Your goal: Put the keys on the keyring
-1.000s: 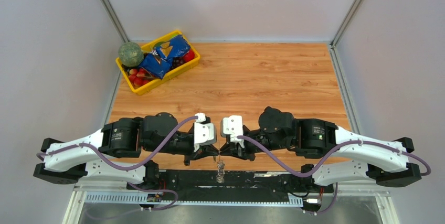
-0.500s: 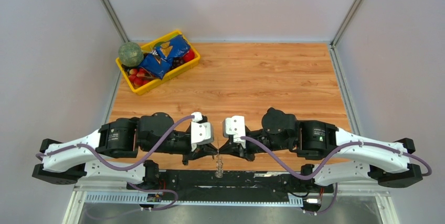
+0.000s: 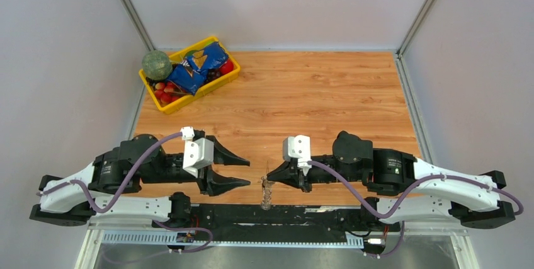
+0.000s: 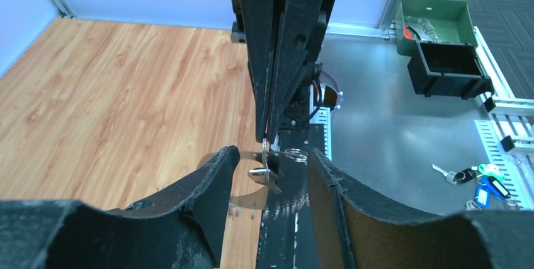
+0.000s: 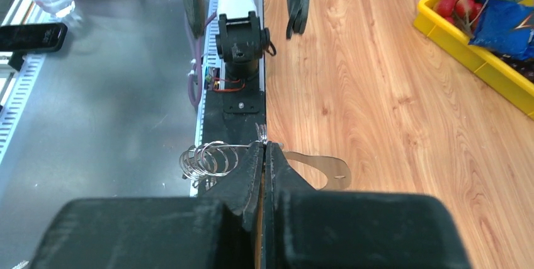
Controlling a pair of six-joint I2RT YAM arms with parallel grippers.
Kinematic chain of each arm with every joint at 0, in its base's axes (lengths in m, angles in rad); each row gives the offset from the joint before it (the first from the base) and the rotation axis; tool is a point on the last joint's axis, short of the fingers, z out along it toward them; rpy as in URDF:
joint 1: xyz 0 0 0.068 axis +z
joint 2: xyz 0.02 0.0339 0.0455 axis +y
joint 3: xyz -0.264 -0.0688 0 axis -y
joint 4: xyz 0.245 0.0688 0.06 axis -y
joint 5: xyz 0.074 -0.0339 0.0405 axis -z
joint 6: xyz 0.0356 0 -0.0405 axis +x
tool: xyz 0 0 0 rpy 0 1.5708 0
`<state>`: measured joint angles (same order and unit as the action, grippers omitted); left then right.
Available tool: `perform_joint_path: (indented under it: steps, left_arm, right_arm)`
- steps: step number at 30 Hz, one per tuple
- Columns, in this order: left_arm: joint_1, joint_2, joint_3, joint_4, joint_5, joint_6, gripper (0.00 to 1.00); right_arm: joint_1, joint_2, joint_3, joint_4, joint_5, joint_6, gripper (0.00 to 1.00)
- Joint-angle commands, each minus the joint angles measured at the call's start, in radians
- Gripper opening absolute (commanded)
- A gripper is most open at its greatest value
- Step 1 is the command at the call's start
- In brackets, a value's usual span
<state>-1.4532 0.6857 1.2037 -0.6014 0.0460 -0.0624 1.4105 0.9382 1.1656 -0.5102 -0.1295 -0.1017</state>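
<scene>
Silvery metal dangles at the near table (image 3: 315, 105) edge: the keyring (image 5: 208, 159) and a key (image 5: 321, 169), pinched in the fully closed right gripper (image 3: 269, 172). Just left, the left gripper (image 3: 248, 172) gapes wide, empty. So thin a pinch could slip and drop them.

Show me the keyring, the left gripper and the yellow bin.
keyring (image 5: 211, 159), right wrist view, on its coiled wire loops.
left gripper (image 3: 247, 172), top view, midway between its open fingertips.
yellow bin (image 3: 203, 91), top view, on its near wall.
</scene>
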Motion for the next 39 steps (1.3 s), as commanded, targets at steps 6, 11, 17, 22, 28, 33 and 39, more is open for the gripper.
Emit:
perform_joint_path:
  steps: [6,11,17,22,28,33,39]
  left_arm:
    - [-0.002,0.024,-0.082,0.079,-0.021,0.006,0.56]
    - [-0.003,0.031,-0.111,0.107,-0.036,0.006,0.56]
    - [-0.003,0.050,-0.116,0.124,-0.043,0.017,0.51]
    - [-0.002,0.069,-0.114,0.132,-0.043,0.026,0.32]
    - [-0.003,0.086,-0.109,0.150,-0.043,0.038,0.10]
    - [-0.003,0.087,-0.105,0.177,-0.028,0.043,0.03]
    - [-0.003,0.073,-0.114,0.226,-0.015,0.046,0.01]
  right_arm:
    - [-0.001,-0.066,-0.008,0.149,0.055,0.054,0.00]
    - [-0.002,-0.088,-0.017,0.176,0.067,0.066,0.00]
    - [-0.002,-0.107,-0.034,0.204,0.068,0.071,0.00]
    - [-0.002,-0.130,-0.053,0.226,0.067,0.073,0.00]
    - [-0.002,-0.155,-0.080,0.261,0.061,0.074,0.00]
    - [-0.002,-0.189,-0.143,0.357,0.077,0.079,0.00]
    - [0.001,-0.251,-0.284,0.587,0.109,0.065,0.00]
